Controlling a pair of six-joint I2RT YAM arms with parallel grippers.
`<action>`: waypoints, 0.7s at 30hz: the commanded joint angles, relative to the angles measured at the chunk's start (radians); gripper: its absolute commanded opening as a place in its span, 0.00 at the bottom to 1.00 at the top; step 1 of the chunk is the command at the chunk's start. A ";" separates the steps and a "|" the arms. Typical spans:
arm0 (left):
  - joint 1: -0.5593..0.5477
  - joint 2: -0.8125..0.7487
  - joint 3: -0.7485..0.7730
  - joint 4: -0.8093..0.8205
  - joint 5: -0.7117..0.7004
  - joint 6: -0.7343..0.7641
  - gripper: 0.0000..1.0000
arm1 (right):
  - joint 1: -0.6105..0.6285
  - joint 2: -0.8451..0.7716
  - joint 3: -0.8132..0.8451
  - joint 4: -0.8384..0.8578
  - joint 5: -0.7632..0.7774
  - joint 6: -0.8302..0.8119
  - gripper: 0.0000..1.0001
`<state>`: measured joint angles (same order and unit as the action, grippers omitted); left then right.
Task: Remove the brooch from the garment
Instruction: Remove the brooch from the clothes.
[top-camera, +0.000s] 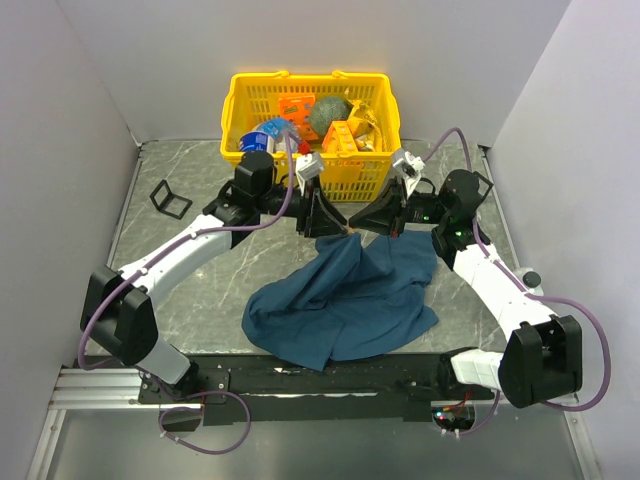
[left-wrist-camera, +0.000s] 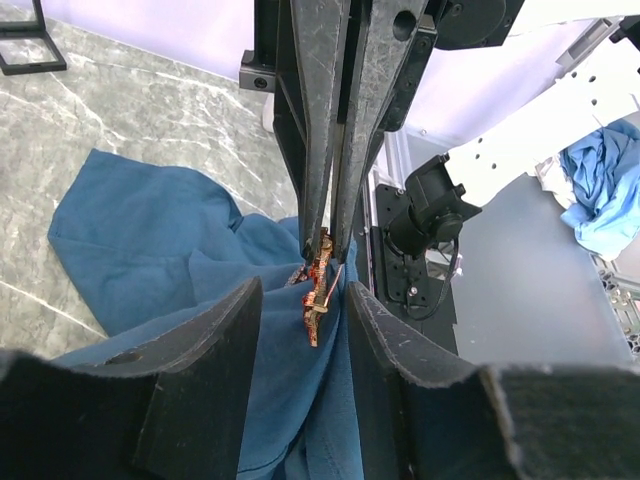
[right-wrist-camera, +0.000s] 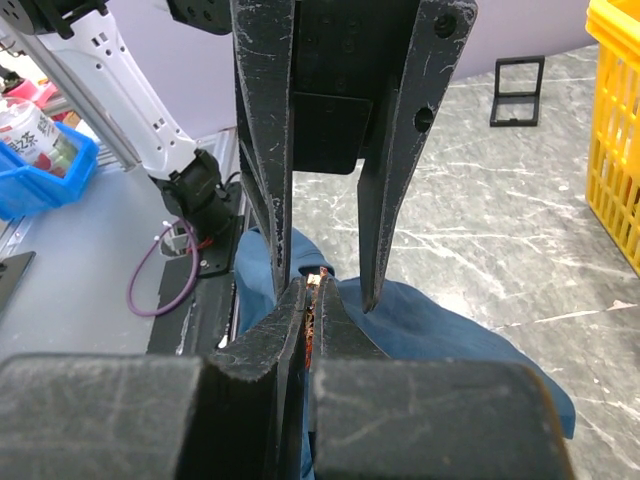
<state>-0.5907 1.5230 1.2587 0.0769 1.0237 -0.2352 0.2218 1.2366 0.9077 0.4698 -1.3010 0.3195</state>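
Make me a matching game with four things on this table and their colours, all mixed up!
Things:
1. basket
2. cloth
3. brooch
4. little stand

Colours:
A. blue
B. black
C. yellow
D. orange-red

Right pairs: 1-C, 2-A, 3-D, 4-B.

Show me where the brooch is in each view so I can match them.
Top: too small to make out, where the right end effector meets the cloth.
Left wrist: brooch at centre, below the right end effector.
Right wrist: brooch at centre, pinched in that end effector.
Shared landmark: the blue cloth.
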 joint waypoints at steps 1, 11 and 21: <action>-0.004 0.011 0.014 0.058 0.010 -0.045 0.44 | -0.006 -0.038 -0.001 0.035 0.011 -0.020 0.00; -0.031 0.042 0.048 0.020 -0.028 -0.023 0.34 | -0.006 -0.049 -0.004 0.012 0.028 -0.048 0.00; -0.035 0.045 0.067 -0.022 -0.142 -0.009 0.22 | -0.001 -0.049 -0.001 -0.013 0.039 -0.085 0.00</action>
<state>-0.6220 1.5661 1.2793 0.0662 0.9646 -0.2581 0.2176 1.2308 0.8951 0.4397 -1.2621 0.2665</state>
